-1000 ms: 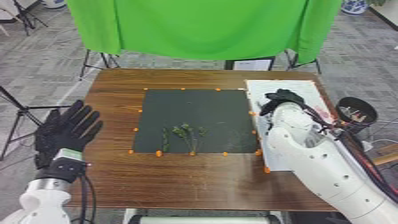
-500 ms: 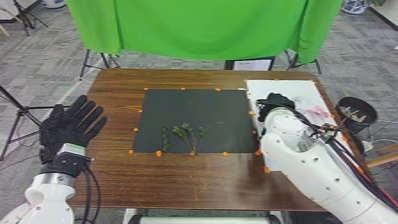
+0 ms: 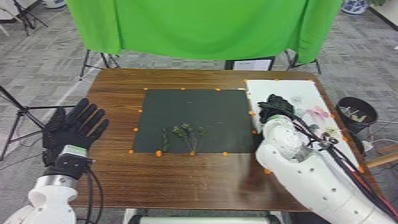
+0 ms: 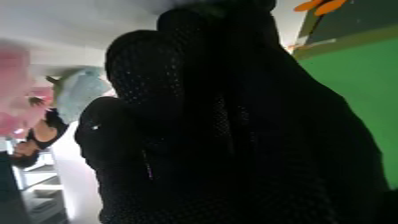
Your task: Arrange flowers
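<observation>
Carrying seems the step: the right hand (image 3: 277,106), its hold unclear, has just closed by the pink flowers (image 3: 317,113) and likely needs to carry one to the mat, for the green sprigs (image 3: 186,128) to its left; the left hand (image 3: 69,129) is open, empty.

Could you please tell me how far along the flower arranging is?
It looks partly done: green stems lie on the dark mat. The right hand is over the white sheet; I cannot tell whether it holds anything. Pink flowers lie on that sheet, so placing them on the mat is probably what is left.
</observation>
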`<move>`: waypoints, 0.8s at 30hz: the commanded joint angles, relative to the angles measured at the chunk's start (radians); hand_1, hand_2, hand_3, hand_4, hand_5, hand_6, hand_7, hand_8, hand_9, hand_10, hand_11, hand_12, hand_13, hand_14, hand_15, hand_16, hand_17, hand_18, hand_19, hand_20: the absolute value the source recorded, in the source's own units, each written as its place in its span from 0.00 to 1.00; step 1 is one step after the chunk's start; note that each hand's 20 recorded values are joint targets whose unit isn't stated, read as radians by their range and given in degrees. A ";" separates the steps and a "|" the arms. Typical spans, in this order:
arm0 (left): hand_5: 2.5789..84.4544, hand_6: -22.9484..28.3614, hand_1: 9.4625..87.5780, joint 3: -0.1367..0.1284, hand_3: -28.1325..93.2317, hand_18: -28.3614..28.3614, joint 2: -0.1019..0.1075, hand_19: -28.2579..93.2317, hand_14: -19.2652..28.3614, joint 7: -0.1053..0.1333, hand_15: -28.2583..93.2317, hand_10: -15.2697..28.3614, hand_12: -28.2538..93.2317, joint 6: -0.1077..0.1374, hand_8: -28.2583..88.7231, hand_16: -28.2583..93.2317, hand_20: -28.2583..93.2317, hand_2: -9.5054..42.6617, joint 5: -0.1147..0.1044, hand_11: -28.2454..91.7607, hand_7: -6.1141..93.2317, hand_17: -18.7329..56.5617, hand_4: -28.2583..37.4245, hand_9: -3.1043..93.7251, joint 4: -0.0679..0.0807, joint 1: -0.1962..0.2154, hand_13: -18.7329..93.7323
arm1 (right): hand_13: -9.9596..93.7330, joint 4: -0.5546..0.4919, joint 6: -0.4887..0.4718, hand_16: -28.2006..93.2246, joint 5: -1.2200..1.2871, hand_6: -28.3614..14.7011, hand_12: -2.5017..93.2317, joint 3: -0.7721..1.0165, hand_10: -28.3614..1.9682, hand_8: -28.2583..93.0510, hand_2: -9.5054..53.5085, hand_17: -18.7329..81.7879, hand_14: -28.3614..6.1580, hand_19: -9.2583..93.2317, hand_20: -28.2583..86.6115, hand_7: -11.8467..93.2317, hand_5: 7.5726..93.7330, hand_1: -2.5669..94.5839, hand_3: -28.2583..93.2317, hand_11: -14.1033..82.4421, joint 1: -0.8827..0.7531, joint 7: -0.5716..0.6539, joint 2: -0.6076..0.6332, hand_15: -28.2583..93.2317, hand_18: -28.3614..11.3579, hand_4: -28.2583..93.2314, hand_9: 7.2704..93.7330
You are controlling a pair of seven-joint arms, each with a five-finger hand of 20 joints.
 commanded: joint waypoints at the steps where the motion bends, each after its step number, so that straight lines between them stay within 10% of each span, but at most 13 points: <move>1: 0.55 0.63 0.21 -0.006 0.83 0.79 -0.013 0.56 0.76 -0.004 0.55 0.71 0.34 -0.012 0.18 0.18 0.34 0.48 -0.008 0.40 0.20 0.16 0.00 0.45 -0.001 0.031 0.42 | 0.96 -0.174 0.118 0.59 -0.063 0.58 0.45 0.037 0.57 0.42 0.00 0.72 0.73 1.00 0.57 0.42 0.86 0.56 0.88 0.25 -0.084 0.009 0.073 0.59 0.10 0.11 0.98; 12: 0.55 0.63 0.21 -0.026 0.83 0.79 -0.013 0.56 0.75 -0.018 0.55 0.72 0.34 -0.010 0.18 0.18 0.34 0.48 -0.012 0.40 0.20 0.16 0.00 0.45 -0.005 0.053 0.42 | 0.95 -0.384 0.069 0.59 -0.023 0.58 0.45 0.041 0.54 0.42 0.00 0.72 0.69 1.00 0.57 0.43 0.86 0.55 0.88 0.26 -0.215 0.043 0.009 0.59 0.08 0.12 0.98; 24: 0.55 0.63 0.21 -0.008 0.83 0.79 -0.020 0.56 0.76 -0.027 0.55 0.72 0.34 -0.002 0.18 0.18 0.34 0.48 -0.009 0.40 0.20 0.16 0.00 0.45 -0.002 0.041 0.42 | 0.93 -0.308 0.173 0.53 -0.100 0.59 0.50 -0.079 0.55 0.40 0.00 0.71 0.59 1.00 0.58 0.50 0.81 0.55 0.88 0.30 -0.232 0.055 -0.100 0.67 0.08 0.12 0.95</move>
